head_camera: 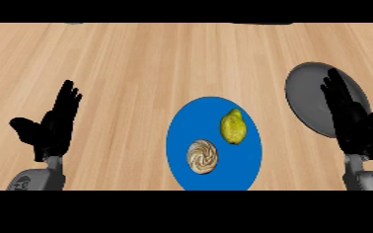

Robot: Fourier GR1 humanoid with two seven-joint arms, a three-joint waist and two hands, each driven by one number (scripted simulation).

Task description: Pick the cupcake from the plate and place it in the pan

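The cupcake [203, 157], with swirled brown and cream frosting, sits on the lower part of a blue plate [191, 128] near the counter's front middle. Beside it on the same plate lies a yellow-green pear [232, 126]. A grey pan [310, 96] lies at the right. My right hand [348, 113] is open with straight fingers pointing up, overlapping the pan's right half and hiding part of it. At the left, my left hand [55, 123] rests open, fingers up, well apart from the plate.
The light wooden counter [146, 59] stretches wide behind the plate and between the plate and each hand.
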